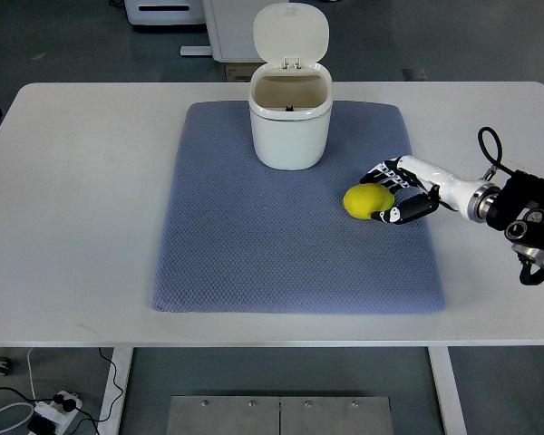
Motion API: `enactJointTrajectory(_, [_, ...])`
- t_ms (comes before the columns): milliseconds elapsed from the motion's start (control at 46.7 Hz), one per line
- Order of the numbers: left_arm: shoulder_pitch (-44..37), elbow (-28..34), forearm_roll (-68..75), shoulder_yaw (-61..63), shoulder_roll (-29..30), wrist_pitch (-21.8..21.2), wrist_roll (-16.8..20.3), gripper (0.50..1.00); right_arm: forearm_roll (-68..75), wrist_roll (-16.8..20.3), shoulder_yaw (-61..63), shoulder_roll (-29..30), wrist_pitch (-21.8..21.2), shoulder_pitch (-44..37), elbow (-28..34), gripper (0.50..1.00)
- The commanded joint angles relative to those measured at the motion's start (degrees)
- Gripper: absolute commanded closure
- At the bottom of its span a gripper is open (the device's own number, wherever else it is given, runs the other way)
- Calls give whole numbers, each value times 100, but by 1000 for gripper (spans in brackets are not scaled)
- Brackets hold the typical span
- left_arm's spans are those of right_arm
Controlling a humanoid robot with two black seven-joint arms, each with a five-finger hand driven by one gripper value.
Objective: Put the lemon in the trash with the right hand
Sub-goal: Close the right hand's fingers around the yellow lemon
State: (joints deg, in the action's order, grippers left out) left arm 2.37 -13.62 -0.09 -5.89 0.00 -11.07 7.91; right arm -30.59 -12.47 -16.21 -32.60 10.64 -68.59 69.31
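- The lemon [366, 200] sits on the blue mat [254, 263], right of the middle, a little in front of and to the right of the trash can [290, 127].
- The right hand [401, 190] comes in from the right edge and its fingers [387, 175] are curled around the lemon's right side, with one dark finger over the top edge and another under the front edge. It looks like they're touching it, but I wouldn't call it a firm clamp yet, since the lemon looks to be resting on the mat.
- The left hand isn't in the shot at all.
- The can's lid [291, 34] is flipped up and back, so the mouth is wide open (nice, no lid fiddling needed).
- My take on doing this step well: finish closing the fingers evenly so the round fruit doesn't squirt out toward the left, then lift straight up before moving sideways.
- The can is taller than the lemon, so clear the rim first, then carry it up and to the left over the opening.
- Let go only when it's centred over the mouth, and stay off the upright lid and the near wall, because a light can on a white counter [72, 181] could tip or slide.
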Motion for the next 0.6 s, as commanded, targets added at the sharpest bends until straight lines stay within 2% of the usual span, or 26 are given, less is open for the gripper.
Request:
enactJointTrajectory(0, [0, 0, 0, 0, 0, 0, 0, 500, 0, -1, -5, -9, -1, -31, 91, 902])
enactJointTrajectory(150, [0, 0, 0, 0, 0, 0, 0, 500, 9, -1, -5, -18, -1, -75, 188, 1000])
enactJointTrajectory(578, [0, 0, 0, 0, 0, 0, 0, 500, 70, -18, -14, -334, -9, -251, 417, 1000])
